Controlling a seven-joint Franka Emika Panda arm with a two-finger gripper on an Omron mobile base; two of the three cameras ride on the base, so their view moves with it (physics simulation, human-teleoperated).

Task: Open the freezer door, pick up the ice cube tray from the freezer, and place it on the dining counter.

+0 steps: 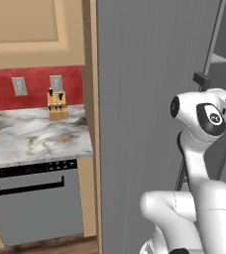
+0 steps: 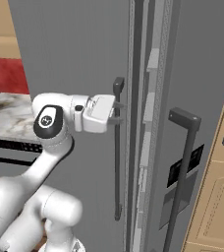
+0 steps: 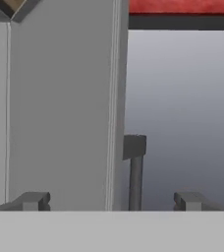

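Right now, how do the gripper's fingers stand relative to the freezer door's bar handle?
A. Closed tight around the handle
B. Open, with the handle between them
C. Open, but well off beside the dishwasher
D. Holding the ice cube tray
B: in the hand view the gripper stands open, its fingertips apart on either side of the freezer door's bar handle.

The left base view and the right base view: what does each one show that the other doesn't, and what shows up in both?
Left base view alone: a knife block on the marble worktop and two wall outlets.
Right base view alone: the open gripper at the freezer door's black handle, plus a second dark handle further right.
Both: the grey freezer door, the dishwasher front and the white arm.
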